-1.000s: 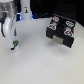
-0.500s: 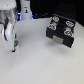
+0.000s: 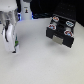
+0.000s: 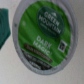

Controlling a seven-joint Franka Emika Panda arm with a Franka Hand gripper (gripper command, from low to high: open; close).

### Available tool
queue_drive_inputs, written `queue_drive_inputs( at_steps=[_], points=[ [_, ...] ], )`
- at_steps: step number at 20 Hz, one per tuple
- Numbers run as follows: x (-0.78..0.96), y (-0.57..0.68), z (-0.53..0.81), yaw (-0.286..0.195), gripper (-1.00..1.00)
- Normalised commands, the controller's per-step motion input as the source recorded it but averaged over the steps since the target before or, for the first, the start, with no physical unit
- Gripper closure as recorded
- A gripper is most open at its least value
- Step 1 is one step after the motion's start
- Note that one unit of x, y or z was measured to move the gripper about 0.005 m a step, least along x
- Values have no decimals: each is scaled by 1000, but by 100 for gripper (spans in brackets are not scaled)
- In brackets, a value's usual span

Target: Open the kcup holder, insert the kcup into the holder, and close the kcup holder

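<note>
The kcup [image 4: 44, 32] fills the wrist view: a white-rimmed pod with a bright green printed top, very close under the camera. In the exterior view the kcup [image 3: 17, 48] is a small green spot on the white table at that view's left. My gripper [image 3: 13, 45] hangs right at it, at the end of the white arm. The fingers are too small and blurred to read. The kcup holder [image 3: 60, 33] is a black box at the exterior view's right, with a pale handle [image 3: 59, 40] on its front. Whether a drawer is pulled out cannot be made out.
Round pale-topped pods [image 3: 56, 20] sit on the holder's top. A white upright object [image 3: 25, 10] stands at the back of the white table [image 3: 40, 62]. A teal shape [image 4: 3, 27] shows at the edge of the wrist view.
The arm has stayed over the kcup at the exterior view's left, with at most a slight drop. The holder has not moved.
</note>
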Motion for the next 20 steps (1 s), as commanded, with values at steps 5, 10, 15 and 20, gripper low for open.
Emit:
queue_drive_inputs(
  at_steps=[5,10,15,20],
  points=[
    [35,-8,33,-45,100],
    [27,-15,50,-33,100],
    [0,0,0,-8,100],
    [68,237,514,-22,100]
  ],
)
